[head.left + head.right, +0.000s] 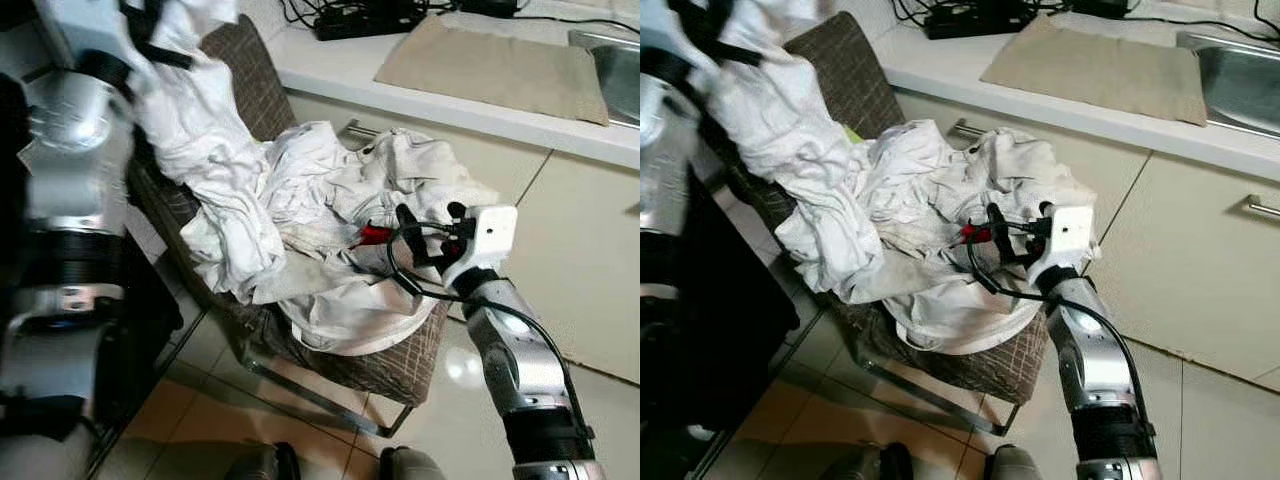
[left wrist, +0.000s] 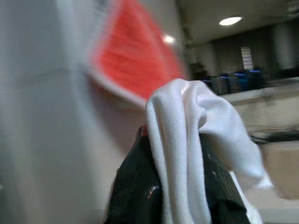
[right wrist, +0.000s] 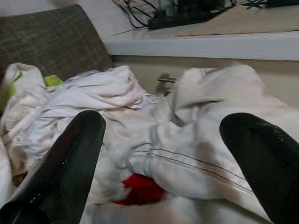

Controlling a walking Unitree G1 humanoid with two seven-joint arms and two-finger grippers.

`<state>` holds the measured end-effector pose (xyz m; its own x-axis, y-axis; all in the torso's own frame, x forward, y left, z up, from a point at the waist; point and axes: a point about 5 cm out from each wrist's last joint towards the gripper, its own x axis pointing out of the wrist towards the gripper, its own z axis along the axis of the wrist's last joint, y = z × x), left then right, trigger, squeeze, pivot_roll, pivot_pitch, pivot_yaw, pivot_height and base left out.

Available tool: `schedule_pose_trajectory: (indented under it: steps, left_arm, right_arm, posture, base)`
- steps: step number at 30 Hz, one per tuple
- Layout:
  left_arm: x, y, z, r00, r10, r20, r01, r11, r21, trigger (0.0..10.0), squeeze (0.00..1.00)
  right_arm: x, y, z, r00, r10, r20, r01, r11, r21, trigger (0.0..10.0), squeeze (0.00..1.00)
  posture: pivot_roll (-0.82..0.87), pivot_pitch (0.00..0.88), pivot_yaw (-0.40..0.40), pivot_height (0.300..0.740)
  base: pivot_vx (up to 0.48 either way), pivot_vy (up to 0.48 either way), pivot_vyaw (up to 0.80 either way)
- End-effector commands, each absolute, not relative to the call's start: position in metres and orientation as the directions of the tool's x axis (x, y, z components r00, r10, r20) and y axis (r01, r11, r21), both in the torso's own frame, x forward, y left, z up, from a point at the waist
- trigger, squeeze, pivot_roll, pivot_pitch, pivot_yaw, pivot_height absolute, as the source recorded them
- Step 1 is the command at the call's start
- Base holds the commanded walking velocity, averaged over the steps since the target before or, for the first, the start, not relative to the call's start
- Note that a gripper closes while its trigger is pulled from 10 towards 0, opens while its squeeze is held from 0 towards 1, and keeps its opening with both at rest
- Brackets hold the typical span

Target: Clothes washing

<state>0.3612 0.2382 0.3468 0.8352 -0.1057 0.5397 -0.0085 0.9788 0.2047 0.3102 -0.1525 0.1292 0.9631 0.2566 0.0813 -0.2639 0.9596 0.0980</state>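
On the brown chair (image 1: pixel 250 75) beside the worktop (image 1: pixel 350 70) lies a heap of white clothes (image 1: pixel 340 200). The left hand (image 2: pixel 180 186) is clamped on one white garment (image 1: pixel 190 110), lifting it high so it peels free of the pile. The right hand (image 3: pixel 170 158) hovers over the heap, fingers apart, near a red scrap (image 1: pixel 372 235), likely ready to gather more.

Head views down on chair (image 1: pixel 390 370), perhaps near
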Motion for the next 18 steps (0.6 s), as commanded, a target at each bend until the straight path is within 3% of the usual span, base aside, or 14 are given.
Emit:
schedule_pose_trajectory:
  steps: [1, 3, 7, 9, 16, 18]
  left_arm:
    - [0.348, 0.255, 0.379, 0.778, -0.04, 0.627, -0.091, 0.98, 0.175, 0.0, 0.0]
    - [0.336, 0.281, 0.387, 0.785, 0.034, 0.619, -0.18, 0.968, 0.176, 0.0, 0.0]
    - [0.326, 0.305, 0.383, 0.8, 0.122, 0.588, -0.275, 0.945, 0.179, 0.0, 0.0]
    - [0.32, 0.323, 0.368, 0.83, 0.191, 0.525, -0.337, 0.921, 0.198, 0.0, 0.0]
    - [0.316, 0.319, 0.296, 0.909, 0.237, 0.342, -0.341, 0.896, 0.286, 0.0, 0.0]
    - [0.314, 0.312, 0.242, 0.926, 0.31, 0.216, -0.359, 0.9, 0.246, 0.0, 0.0]
  right_arm:
    - [0.311, -0.153, 0.127, 0.964, 0.255, 0.078, -0.262, 0.96, 0.096, 10.0, 0.0]
    - [0.314, -0.151, 0.125, 0.962, 0.263, 0.077, -0.27, 0.958, 0.1, 10.0, 0.0]
    - [0.317, -0.151, 0.126, 0.961, 0.263, 0.081, -0.271, 0.957, 0.108, 10.0, 0.0]
    - [0.321, -0.152, 0.128, 0.962, 0.26, 0.086, -0.268, 0.957, 0.112, 10.0, 0.0]
    - [0.328, -0.155, 0.137, 0.96, 0.254, 0.113, -0.268, 0.956, 0.122, 10.0, 0.0]
    - [0.332, -0.154, 0.14, 0.958, 0.262, 0.119, -0.276, 0.953, 0.125, 10.0, 0.0]
  posture:
    - [-0.15, 0.007, 0.036, 0.74]
    - [-0.13, 0.004, 0.03, 0.74]
    - [-0.12, 0.003, 0.027, 0.74]
    - [-0.11, 0.001, 0.024, 0.74]
    - [-0.09, 0.0, 0.015, 0.74]
    - [-0.08, 0.0, 0.008, 0.74]
  base:
    - [0.0, 0.0, 0.0]
    - [0.0, 0.0, 0.0]
    - [0.0, 0.0, 0.0]
    - [0.0, 0.0, 0.7]
    - [0.0, 0.0, 0.65]
    - [0.0, 0.0, 0.61]
